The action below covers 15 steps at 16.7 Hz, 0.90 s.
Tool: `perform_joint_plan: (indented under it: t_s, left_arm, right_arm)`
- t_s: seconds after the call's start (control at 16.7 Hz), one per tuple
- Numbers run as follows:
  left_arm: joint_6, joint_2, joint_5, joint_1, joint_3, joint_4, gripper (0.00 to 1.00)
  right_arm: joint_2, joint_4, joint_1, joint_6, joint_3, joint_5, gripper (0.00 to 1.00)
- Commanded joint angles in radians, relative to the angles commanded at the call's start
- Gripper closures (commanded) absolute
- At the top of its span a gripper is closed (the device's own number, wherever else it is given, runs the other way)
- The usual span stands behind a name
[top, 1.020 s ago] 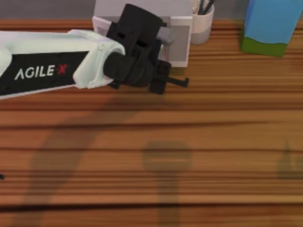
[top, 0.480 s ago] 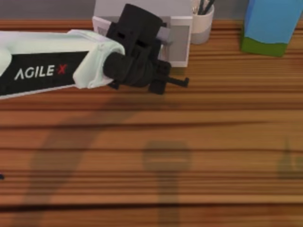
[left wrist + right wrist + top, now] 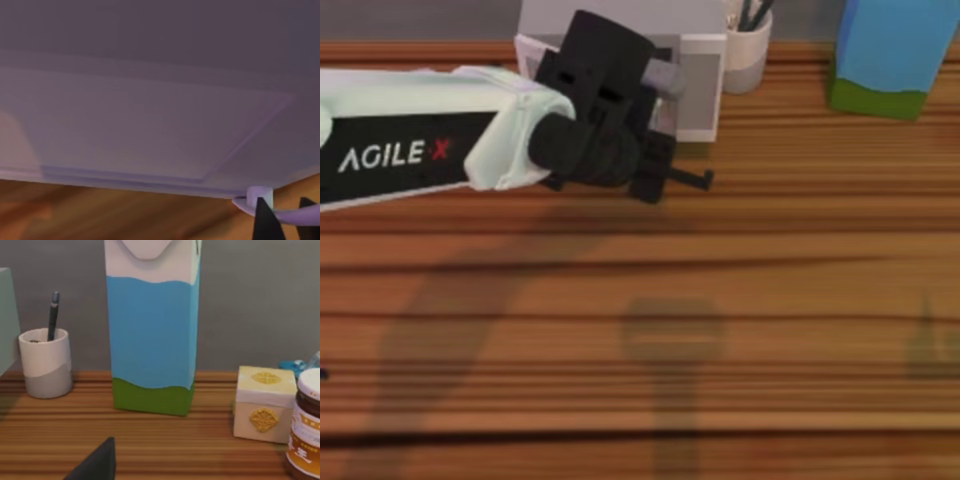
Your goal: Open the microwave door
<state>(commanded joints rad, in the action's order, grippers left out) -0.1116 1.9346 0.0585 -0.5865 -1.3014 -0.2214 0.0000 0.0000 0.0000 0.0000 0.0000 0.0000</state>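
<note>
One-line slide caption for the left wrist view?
Left gripper at the light-grey windowed microwave door's slim white handle bar.

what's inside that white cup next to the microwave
Dark pens stand in the white cup, right of the microwave. The right wrist view shows one pen; the cup's wall hides anything lower.

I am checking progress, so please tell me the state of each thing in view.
microwave door: looks shut, no gap seen
left hand: at the door's handle
right hand: idle, only a tip shows
carton: upright
pen cup: upright, holds a pen
jar: upright, lid on
small box: closed
</note>
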Motion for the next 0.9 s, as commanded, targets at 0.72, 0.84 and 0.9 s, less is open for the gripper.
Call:
perform_joint_plan:
  t_s: [0.72, 0.84, 0.9]
  left_arm:
    - [0.012, -0.004, -0.007, 0.005, 0.01, 0.002, 1.0]
    - [0.012, -0.004, -0.007, 0.005, 0.01, 0.002, 1.0]
    - [0.012, -0.004, -0.007, 0.005, 0.01, 0.002, 1.0]
  right_arm:
    - [0.0, 0.0, 0.0, 0.0, 0.0, 0.0, 0.0]
    - [0.0, 0.0, 0.0, 0.0, 0.0, 0.0, 0.0]
    - [0.0, 0.0, 0.0, 0.0, 0.0, 0.0, 0.0]
